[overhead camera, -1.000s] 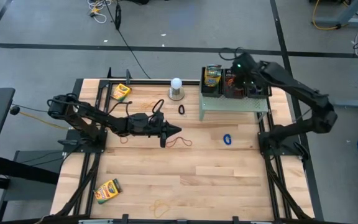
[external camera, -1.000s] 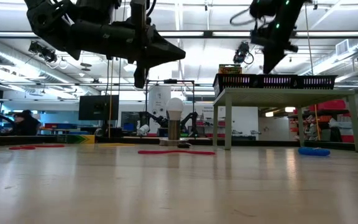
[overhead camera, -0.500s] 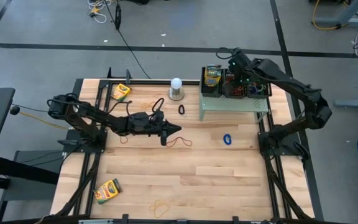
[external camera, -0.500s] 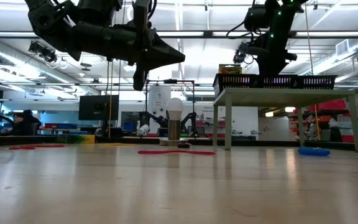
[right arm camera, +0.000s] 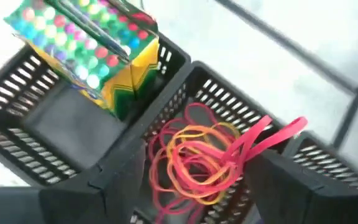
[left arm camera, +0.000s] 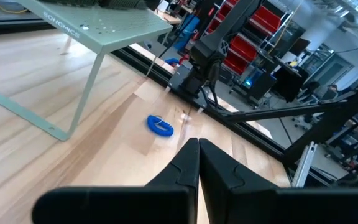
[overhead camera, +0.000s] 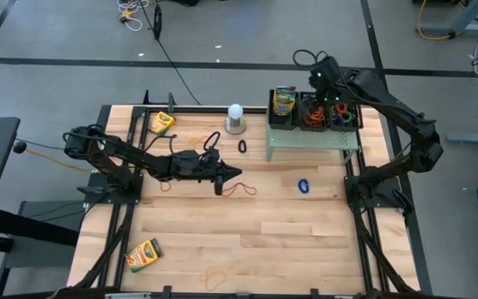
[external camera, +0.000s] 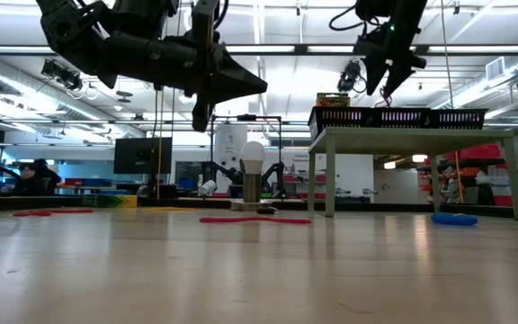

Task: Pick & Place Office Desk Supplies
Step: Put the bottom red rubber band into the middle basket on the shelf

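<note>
Three small black mesh baskets [overhead camera: 309,114] stand in a row on the pale green riser [overhead camera: 314,139]. The left one holds an upright crayon box [right arm camera: 86,46]. The middle one holds red and orange rubber bands [right arm camera: 194,158]. My right gripper [right arm camera: 197,190] hovers open just above that middle basket, its fingers on either side of the bands, with a red band still caught on one finger. Above the table's middle, my left gripper [overhead camera: 232,173] hangs shut and empty. Loose on the table lie a blue band [overhead camera: 304,186], a black band [overhead camera: 242,146], a red band [overhead camera: 239,189] and two crayon boxes [overhead camera: 162,122] [overhead camera: 143,254].
A white ball on a metal base [overhead camera: 236,116] stands left of the riser. A tan band [overhead camera: 214,274] lies near the front edge. The third basket [overhead camera: 345,115], on the right, also holds coloured bands. Bare wood lies between the riser and the near edge.
My right gripper has opened over the middle basket, risen out of it and drawn a little toward the table's far edge. The red and orange rubber bands now lie in that basket, save a red one still caught on a finger.
</note>
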